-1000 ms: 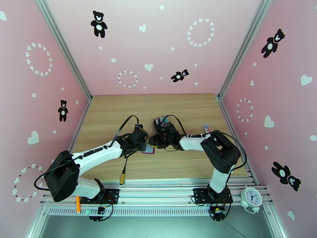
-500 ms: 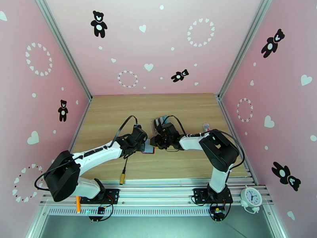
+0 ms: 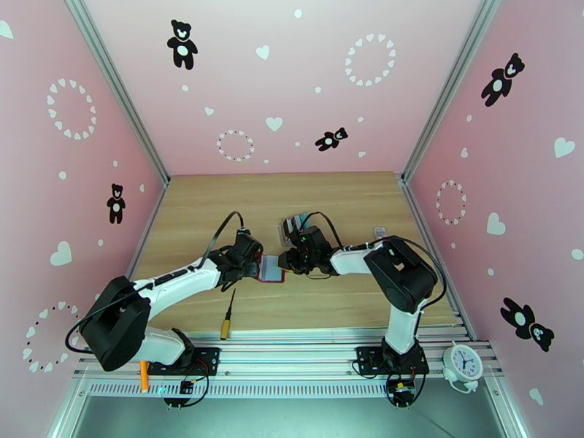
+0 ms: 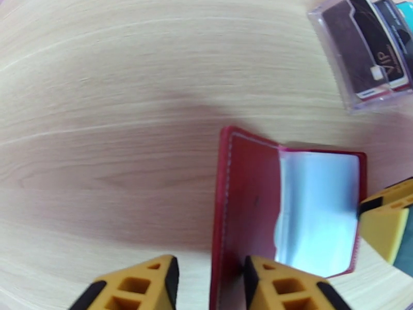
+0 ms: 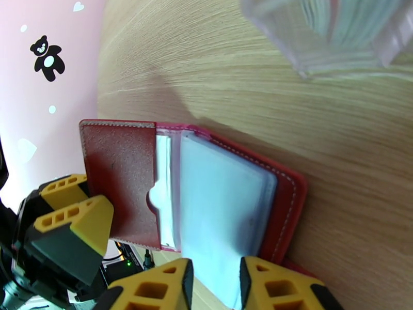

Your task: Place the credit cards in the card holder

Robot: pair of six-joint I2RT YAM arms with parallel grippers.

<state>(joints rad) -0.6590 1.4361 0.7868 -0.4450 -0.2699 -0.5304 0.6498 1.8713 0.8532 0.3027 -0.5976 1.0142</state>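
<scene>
The card holder (image 3: 272, 269) is a dark red wallet lying open on the wooden table, its clear sleeves showing (image 4: 320, 207). My left gripper (image 4: 211, 285) is open, with the red left flap's edge (image 4: 248, 192) between its fingers and one finger (image 4: 284, 288) against it. My right gripper (image 5: 217, 290) is open, with the card holder's clear sleeve pages (image 5: 222, 213) showing between its fingers at the right edge. In the top view the left gripper (image 3: 254, 267) and right gripper (image 3: 290, 263) flank the holder. The credit cards (image 4: 371, 47) stand in a clear slotted rack (image 3: 290, 226) just beyond it.
A screwdriver with a yellow-orange handle (image 3: 225, 328) lies near the table's front edge. A small object (image 3: 379, 232) sits at the right edge of the table. A white clock (image 3: 463, 361) stands by the right arm's base. Pink walls enclose three sides.
My left gripper has opened and drawn back to the left, uncovering the open card holder. The right gripper has stayed in place on it.
</scene>
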